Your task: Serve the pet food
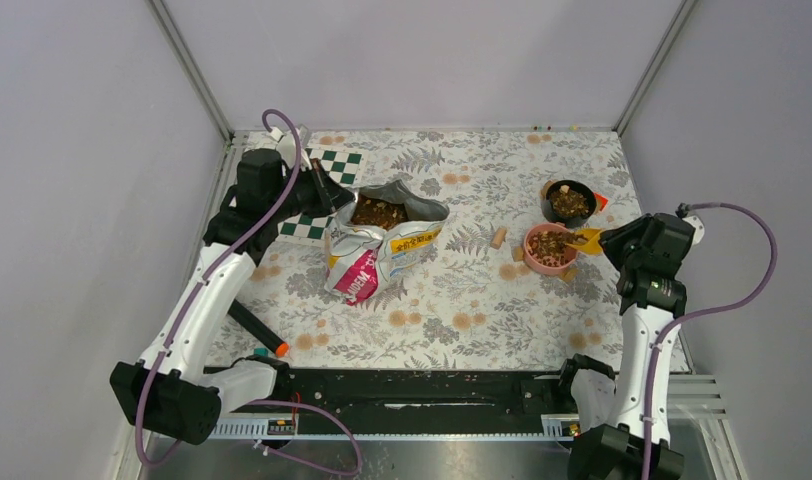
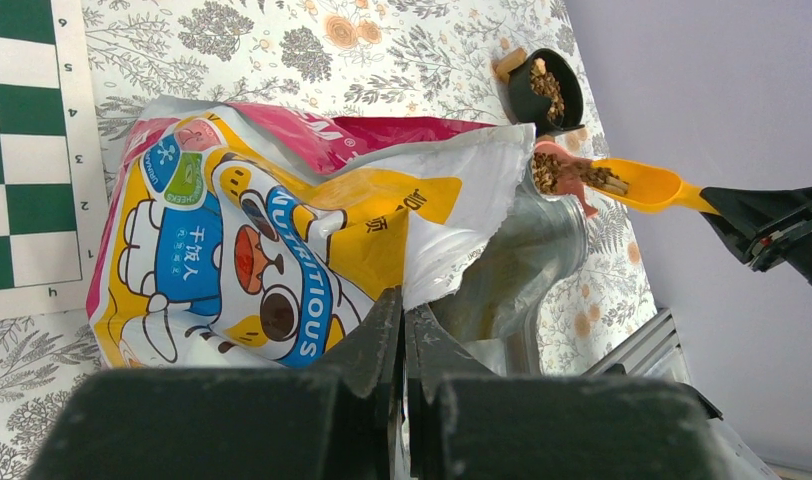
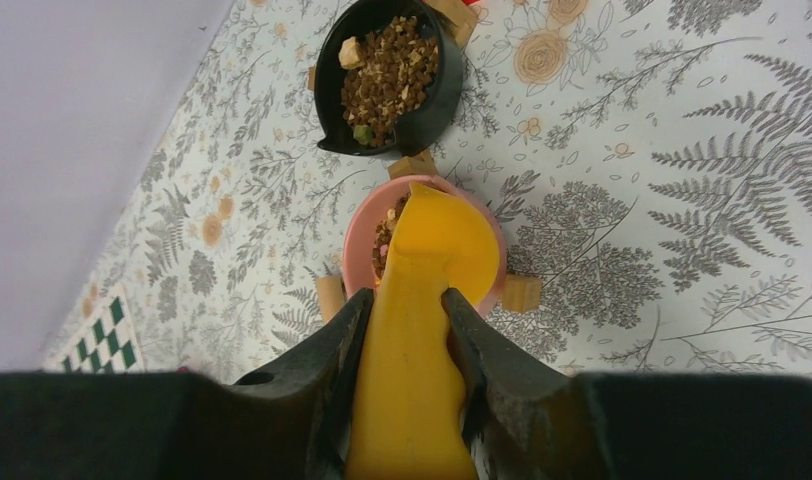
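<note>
Right wrist, right hand [image 3: 407, 295] pinching scoop [image 3: 432, 250] over bowl [image 3: 360, 235] rim, left hand [image 2: 403, 305] pressed together

Walls [image 1: 412, 60]: plain pale lilac, boxing me in on three sides.
Table [image 1: 482, 290]: beneath me, covered by a fern-and-flower print.
Light: soft, even.

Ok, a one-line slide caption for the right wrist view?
Right gripper shut on the yellow scoop held over the pink bowl; black bowl of kibble beyond.
</note>
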Controlling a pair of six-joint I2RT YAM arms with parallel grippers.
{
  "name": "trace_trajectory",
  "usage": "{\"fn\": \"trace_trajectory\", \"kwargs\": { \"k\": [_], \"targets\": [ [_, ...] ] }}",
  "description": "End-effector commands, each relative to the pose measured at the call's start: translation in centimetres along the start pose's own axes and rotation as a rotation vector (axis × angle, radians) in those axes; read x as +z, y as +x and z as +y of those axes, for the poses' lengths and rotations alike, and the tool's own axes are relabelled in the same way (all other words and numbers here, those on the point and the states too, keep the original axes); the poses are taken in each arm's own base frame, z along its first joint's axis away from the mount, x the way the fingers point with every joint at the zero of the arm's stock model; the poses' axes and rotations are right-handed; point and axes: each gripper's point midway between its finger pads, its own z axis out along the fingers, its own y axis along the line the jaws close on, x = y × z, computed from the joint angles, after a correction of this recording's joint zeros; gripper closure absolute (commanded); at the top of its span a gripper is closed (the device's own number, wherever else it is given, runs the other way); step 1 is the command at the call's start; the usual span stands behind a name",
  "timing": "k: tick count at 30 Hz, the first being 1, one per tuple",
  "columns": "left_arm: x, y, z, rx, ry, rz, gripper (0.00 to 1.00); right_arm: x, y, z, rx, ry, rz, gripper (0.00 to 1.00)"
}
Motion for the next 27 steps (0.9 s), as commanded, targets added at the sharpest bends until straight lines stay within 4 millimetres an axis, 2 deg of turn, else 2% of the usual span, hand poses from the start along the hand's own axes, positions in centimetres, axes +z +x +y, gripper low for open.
{"fn": "trace_trajectory", "kwargs": {
  "k": [1,9,15,17,19,23,27],
  "targets": [
    [-0.5,0.9,0.7,0.008,-0.028,0.015,1.0,-1.6,-1.6,0.2,-0.085,0.064,-0.056,1.0],
    [-1.1,0.4,0.4,0.02,-0.028,-0.001,1.0,-1.8,-2.1,0.9,-0.197,0.131,-0.061,1.0],
    [-1.1,0.0,0.0,0.011,-0.018,-0.003,1.0,-2.3,-2.0,3.5,-0.246,0.053,-0.018,1.0],
    [-1.2,-0.1,-0.4,0.01,-0.007,-0.005,1.0,-3.0,-1.6,5.6,-0.239,-0.056,0.01,1.0],
    [-1.3,-0.4,-0.6,0.007,-0.001,-0.009,1.0,-4.2,-0.8,9.1,-0.222,-0.244,0.056,1.0],
    [-1.4,-0.7,-1.8,-0.014,0.045,-0.007,1.0,-9.1,1.2,17.0,-0.145,-0.73,0.165,0.99],
    [-1.4,-0.9,-3.0,-0.047,0.101,0.0,1.0,-14.2,1.0,22.2,-0.064,-1.073,0.162,0.98]
  ]
}}
